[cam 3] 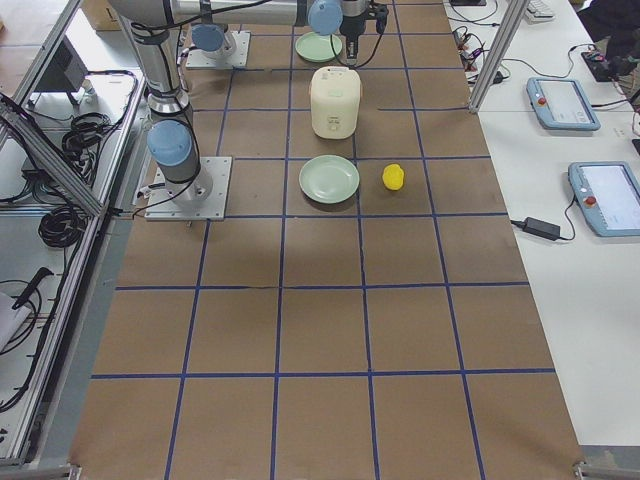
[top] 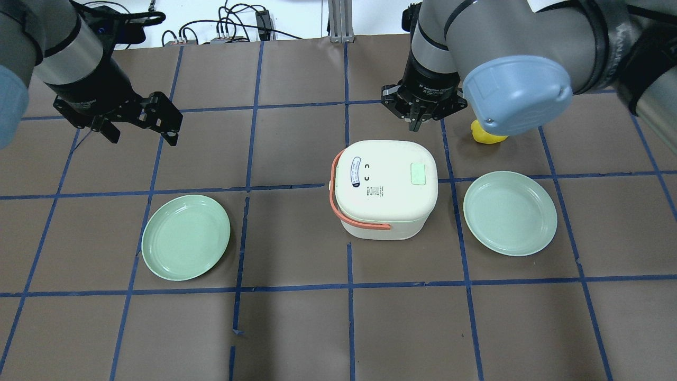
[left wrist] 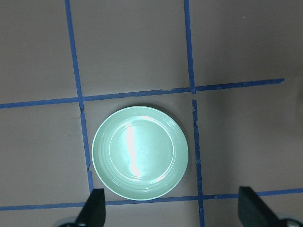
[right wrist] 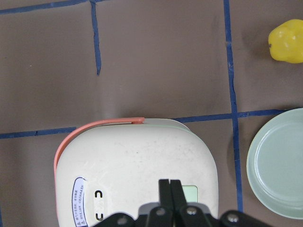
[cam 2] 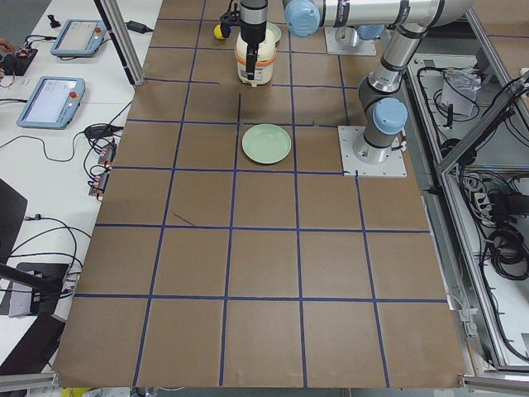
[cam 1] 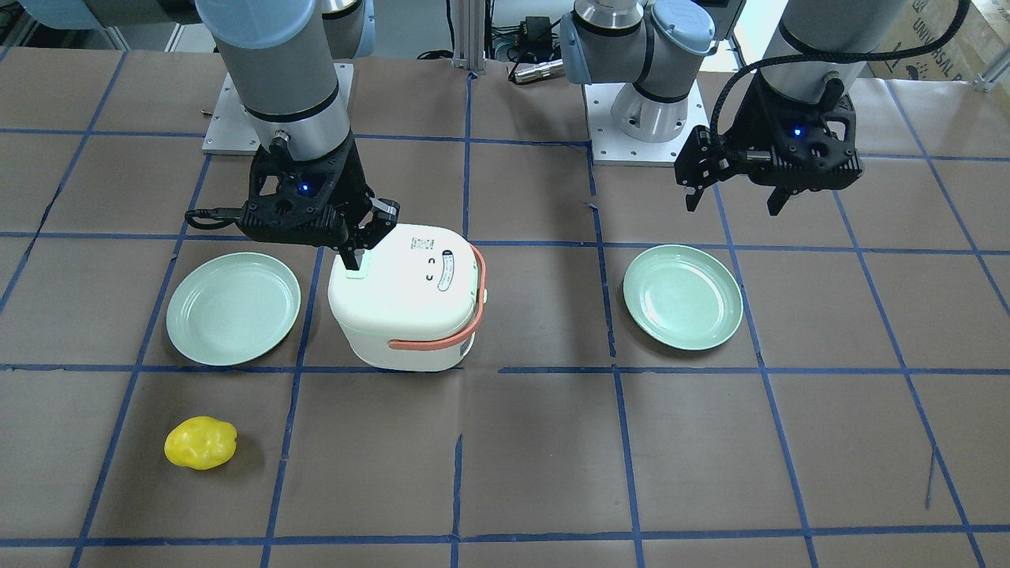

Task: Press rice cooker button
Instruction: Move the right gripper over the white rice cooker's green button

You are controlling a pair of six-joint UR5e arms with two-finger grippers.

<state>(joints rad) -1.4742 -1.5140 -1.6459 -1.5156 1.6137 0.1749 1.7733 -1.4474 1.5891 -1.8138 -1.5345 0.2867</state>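
1 closed right hand (cam 1: 353, 263) hangs above the button (top: 418, 173).

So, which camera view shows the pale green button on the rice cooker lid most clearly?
The overhead exterior view: the button lies fully uncovered on the rice cooker lid. In the front-facing and right wrist views the right claw covers part of it. The side views show it too small; the left wrist view, not at all.

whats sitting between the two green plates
The white rice cooker, nearer the plate on the robot's right than the plate on its left; the overhead view shows it best.
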